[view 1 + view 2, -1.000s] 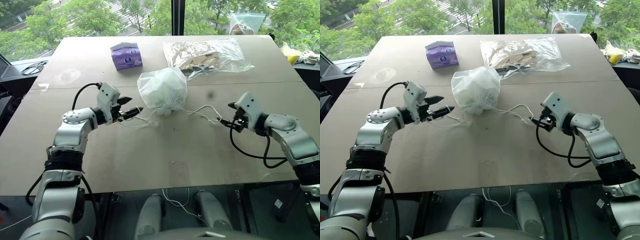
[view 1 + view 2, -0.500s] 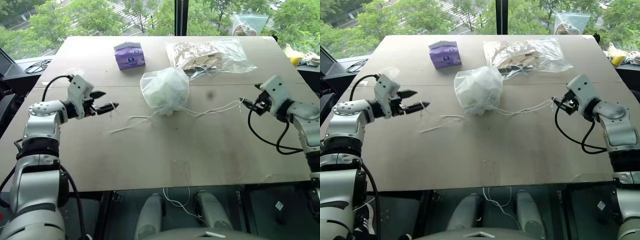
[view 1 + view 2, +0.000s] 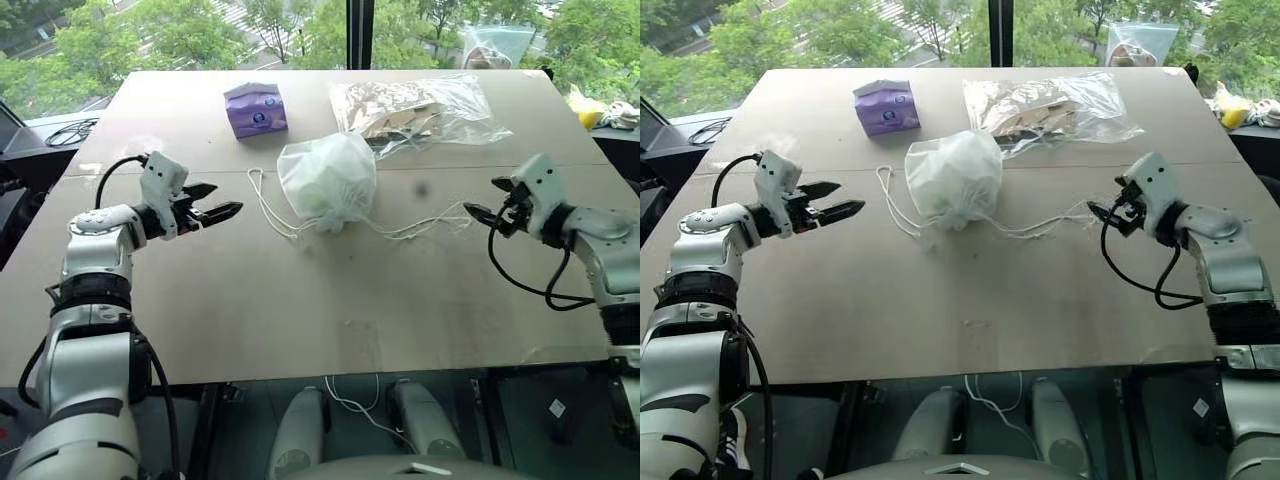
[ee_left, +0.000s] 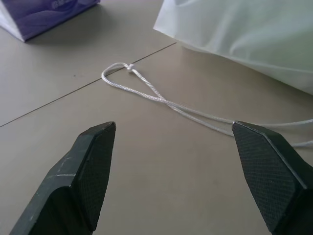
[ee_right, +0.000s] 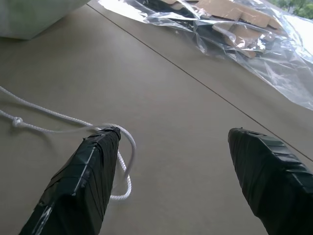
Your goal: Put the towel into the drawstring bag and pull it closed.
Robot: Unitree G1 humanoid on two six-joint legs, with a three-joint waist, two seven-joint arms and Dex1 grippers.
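Observation:
The white drawstring bag [image 3: 328,180] sits bulging in the middle of the table [image 3: 300,310], its mouth gathered toward me. The towel is hidden; the bag's fabric has a faint green tint. One white cord [image 3: 262,200] loops out on the bag's left, and another cord [image 3: 430,222] trails to its right. My left gripper [image 3: 226,198] is open, left of the bag, pointing at the left cord loop [image 4: 146,90] with nothing between its fingers. My right gripper [image 3: 482,200] is open on the right. The right cord's end [image 5: 54,116] lies on the table beside one finger [image 5: 83,181].
A purple tissue pack [image 3: 255,110] stands behind the bag on the left. A clear plastic bag [image 3: 420,110] with brown contents lies behind it on the right. A black cable [image 3: 68,135] lies off the table's far left corner.
Both arms have swung outward and up, away from the bag. The cords, stretched out sideways half a second ago, now lie slack, the left one curled back near the bag.

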